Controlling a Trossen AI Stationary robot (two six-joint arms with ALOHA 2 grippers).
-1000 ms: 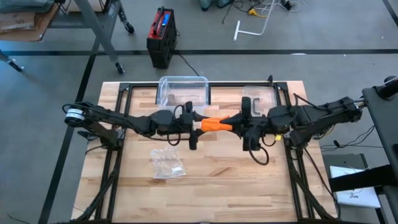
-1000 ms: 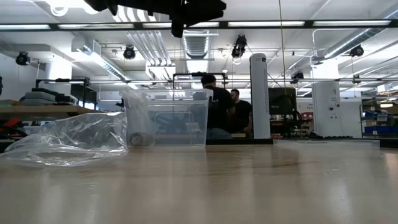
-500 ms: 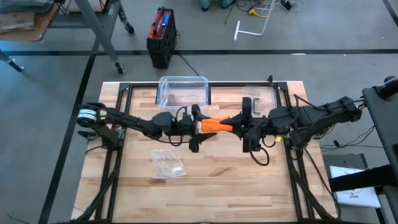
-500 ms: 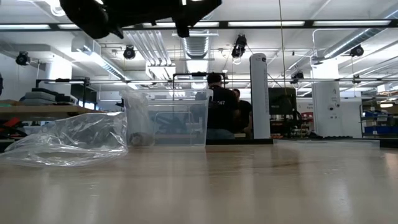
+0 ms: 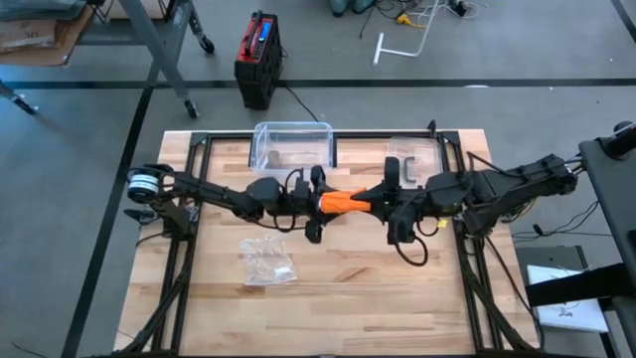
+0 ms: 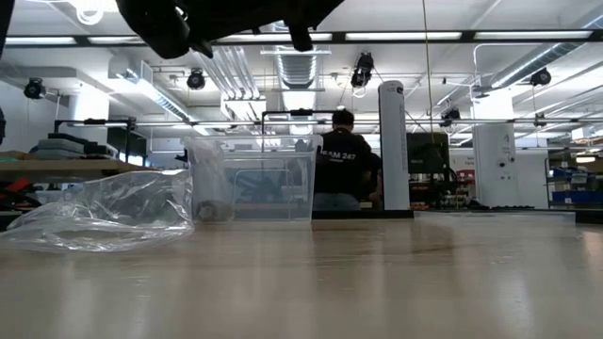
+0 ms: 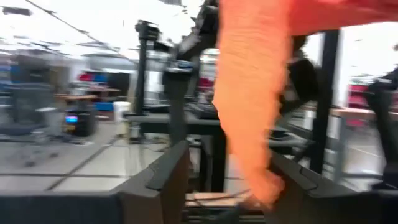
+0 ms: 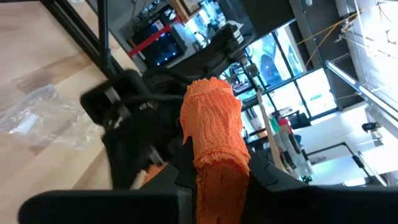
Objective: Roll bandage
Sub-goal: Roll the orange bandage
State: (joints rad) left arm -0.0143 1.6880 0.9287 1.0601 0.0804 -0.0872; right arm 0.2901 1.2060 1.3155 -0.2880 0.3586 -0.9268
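An orange bandage [image 5: 343, 202] is held level above the middle of the table, between my two grippers. My right gripper [image 5: 380, 199] is shut on its right end, and the rolled, crinkled cloth [image 8: 214, 124] sticks out past the fingers toward the left arm. My left gripper [image 5: 316, 205] faces it from the left. In the left wrist view its fingers stand apart and the bandage's loose end [image 7: 255, 124] hangs between them. In the low view only dark parts of the arms [image 6: 188, 19] show at the top. My left gripper has the bandage's free end [image 7: 264, 186] between its fingers, close to one finger [image 7: 298, 186] and apart from the other [image 7: 165, 180]; I cannot tell whether it touches. My right gripper pinches the roll's near end [image 8: 219, 180] between its two fingers, which reach along the roll, coming level from the table's right. The roll is lifted clear of the table.
A clear plastic bin [image 5: 292, 145] and a smaller clear container [image 5: 417, 154] stand at the table's far edge. A crumpled clear plastic bag [image 5: 266, 262] lies left of the middle, toward the near edge. A person stands in the room beyond the table [image 6: 341, 169].
My left gripper has moved a little toward the table's right, closer to the bandage, and has tipped upward. The bandage and my right gripper have stayed where they were.
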